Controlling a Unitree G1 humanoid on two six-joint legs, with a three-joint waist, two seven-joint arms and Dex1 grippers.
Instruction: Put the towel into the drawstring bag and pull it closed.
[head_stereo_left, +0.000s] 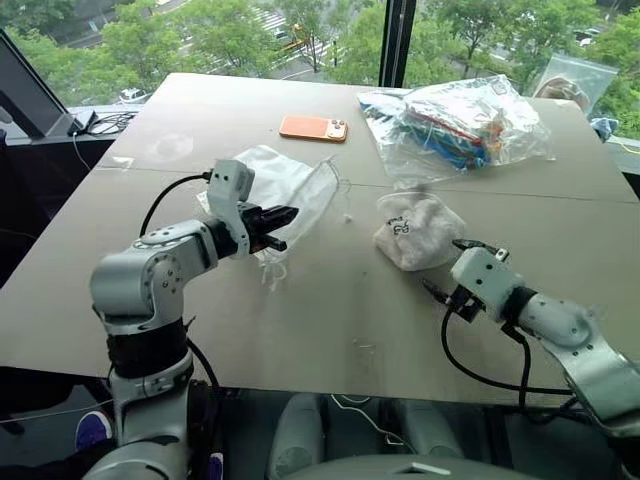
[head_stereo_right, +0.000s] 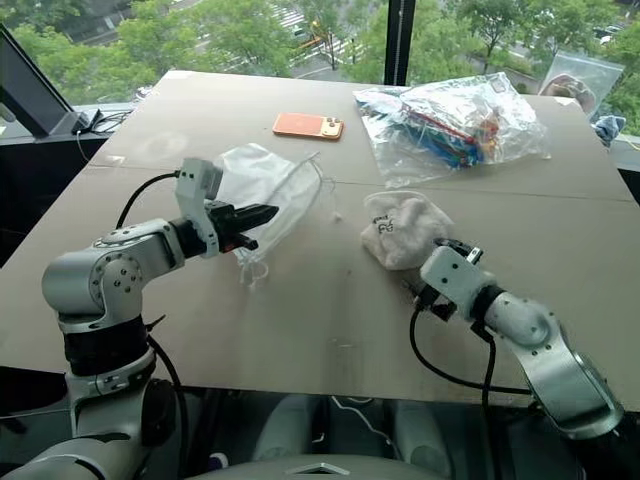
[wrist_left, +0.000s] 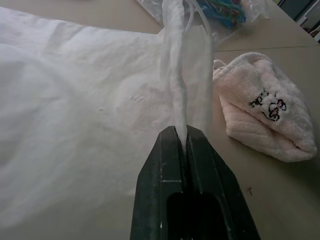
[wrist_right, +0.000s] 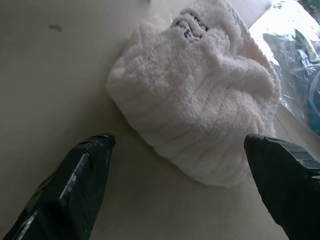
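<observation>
Head view: left gripper (head_stereo_left: 283, 216) clamped on drawstring bag (head_stereo_left: 285, 185) rim, lifted to open mouth; towel (head_stereo_left: 417, 229) near table (head_stereo_left: 330, 320) centre.
Right wrist view: right gripper (wrist_right: 180, 150) spread wide, straddling towel for grasp.

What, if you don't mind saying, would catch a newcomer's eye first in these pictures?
Probably the left claw, shut on the rim of the thin, translucent white fabric drawstring bag and holding that edge up off the brown table. To its right lies the small, fluffy off-white terry towel with black marks, with the right claw wide open just in front of it. Behind, an orange phone and a clear plastic bag of colourful items sit near the window.
</observation>
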